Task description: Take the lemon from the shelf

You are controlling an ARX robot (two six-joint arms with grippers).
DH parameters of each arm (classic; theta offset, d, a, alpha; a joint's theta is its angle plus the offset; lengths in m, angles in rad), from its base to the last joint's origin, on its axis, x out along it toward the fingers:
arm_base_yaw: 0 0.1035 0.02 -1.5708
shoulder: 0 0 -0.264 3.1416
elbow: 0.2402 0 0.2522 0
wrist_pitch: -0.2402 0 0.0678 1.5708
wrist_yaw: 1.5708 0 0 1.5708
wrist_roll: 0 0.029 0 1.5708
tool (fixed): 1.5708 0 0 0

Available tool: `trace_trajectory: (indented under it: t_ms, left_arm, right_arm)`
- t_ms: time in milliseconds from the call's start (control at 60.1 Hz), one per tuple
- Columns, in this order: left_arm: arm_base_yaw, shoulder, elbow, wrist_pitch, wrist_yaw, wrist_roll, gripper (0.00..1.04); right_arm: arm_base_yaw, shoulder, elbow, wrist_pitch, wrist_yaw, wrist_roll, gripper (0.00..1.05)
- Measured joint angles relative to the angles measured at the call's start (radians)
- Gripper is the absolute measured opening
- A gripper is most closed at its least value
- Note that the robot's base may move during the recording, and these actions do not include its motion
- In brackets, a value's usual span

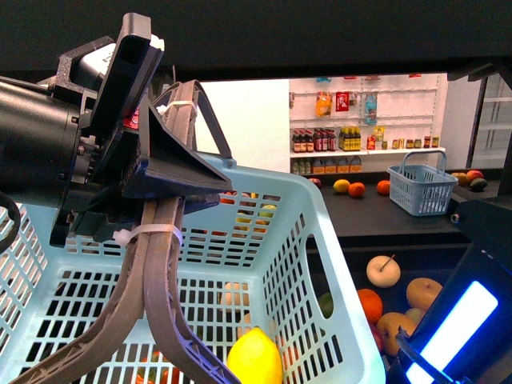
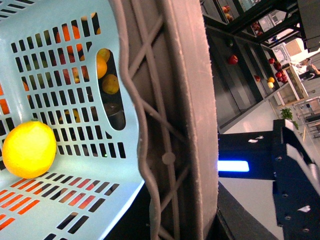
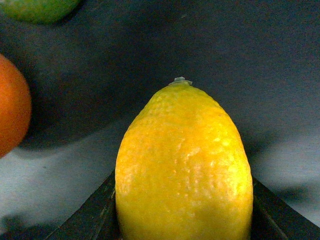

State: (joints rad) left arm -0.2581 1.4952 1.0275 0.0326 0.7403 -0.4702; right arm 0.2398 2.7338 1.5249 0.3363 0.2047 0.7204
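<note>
**Item:** lemon [image 3: 184,165], on or just over the dark floor of the shelf [image 3: 250,55], clamped at both flanks by the right gripper [image 3: 184,210] (no gap shows either side).

**Neighbours:** orange [image 3: 11,105] just beside; lime [image 3: 40,7] farther back.

**Front view:**
- Pale blue basket [image 1: 320,264] at 6 to 9 o'clock, holding a second lemon [image 1: 254,358] at 6 o'clock.
- Left gripper [image 1: 156,280] in front of it at 9 o'clock; its tips are at the basket's handle, but I cannot tell its spread.
- Right arm [image 1: 472,320] at 4 o'clock masks some loose fruit [image 1: 383,270].
</note>
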Motion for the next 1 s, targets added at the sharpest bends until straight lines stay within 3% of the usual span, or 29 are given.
trace_trajectory:
  t_ms: [216, 382, 499, 765, 998]
  left_arm:
    - [0.000, 0.000, 0.000, 0.000, 0.000, 0.000, 0.15]
    - [0.000, 0.000, 0.000, 0.000, 0.000, 0.000, 0.15]
    - [0.000, 0.000, 0.000, 0.000, 0.000, 0.000, 0.15]
    - [0.000, 0.000, 0.000, 0.000, 0.001, 0.000, 0.15]
    - [0.000, 0.000, 0.000, 0.000, 0.000, 0.000, 0.15]
  right_arm:
    - [-0.093, -0.180, -0.183, 0.053, 0.122, -0.151, 0.51]
    - [-0.188, -0.407, -0.332, 0.143, 0.104, -0.192, 0.51]
    - [-0.203, -0.586, -0.429, 0.182, 0.055, -0.194, 0.51]
    - [-0.092, -0.946, -0.560, 0.203, -0.166, -0.171, 0.51]
    - [0.031, -1.055, -0.570, 0.206, -0.280, -0.163, 0.51]
